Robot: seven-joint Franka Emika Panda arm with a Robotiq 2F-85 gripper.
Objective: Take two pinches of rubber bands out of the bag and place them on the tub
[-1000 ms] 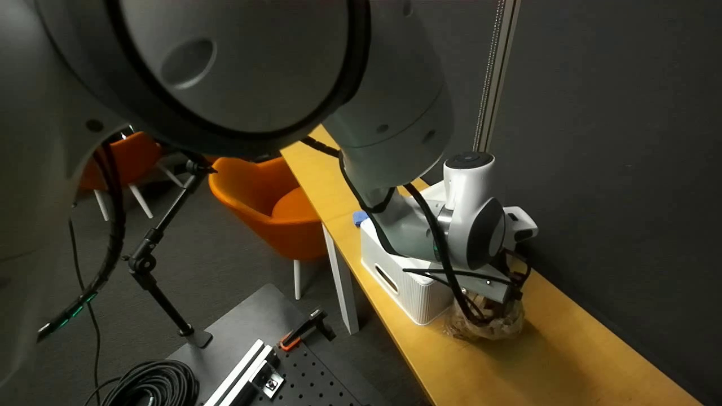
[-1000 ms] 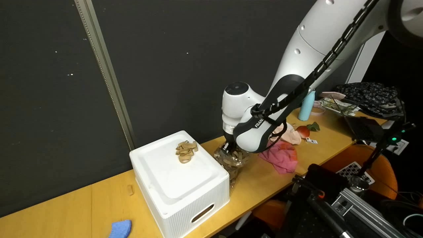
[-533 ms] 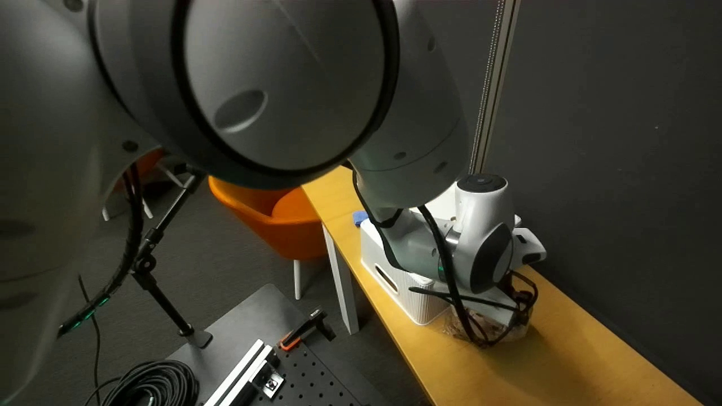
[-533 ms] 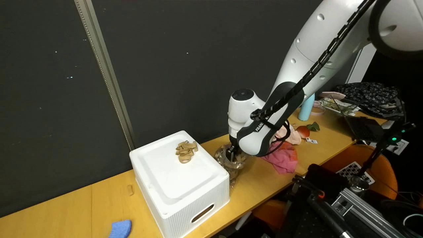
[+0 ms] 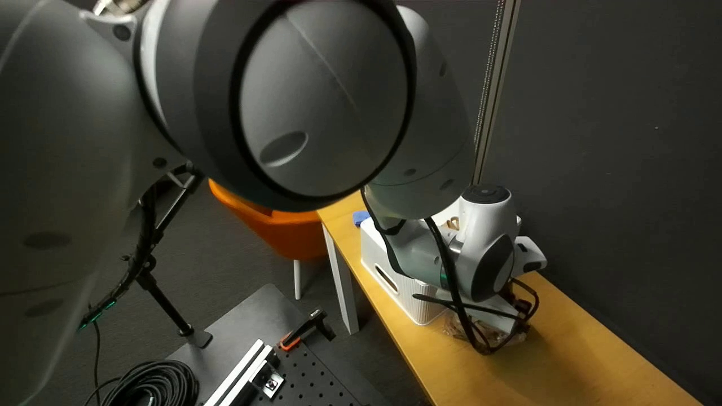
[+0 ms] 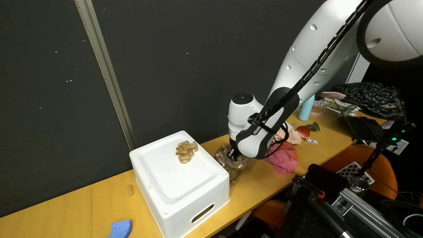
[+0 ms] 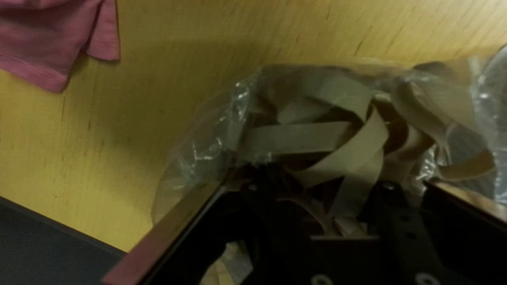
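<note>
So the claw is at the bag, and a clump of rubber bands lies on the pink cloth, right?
Not quite: that clump of rubber bands lies on the white tub, not the pink cloth, as an exterior view shows. The claw is at the bag.

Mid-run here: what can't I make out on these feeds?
Whether the gripper touches the rubber bands: too dark and blurred in the wrist view.
Most of the bag: hidden behind the arm's wrist in an exterior view.
The blue object: cut off by the bottom edge in an exterior view.
The pink cloth: cut off by the wrist view's left and top edges.
Print on the white tag: too small in an exterior view.
</note>
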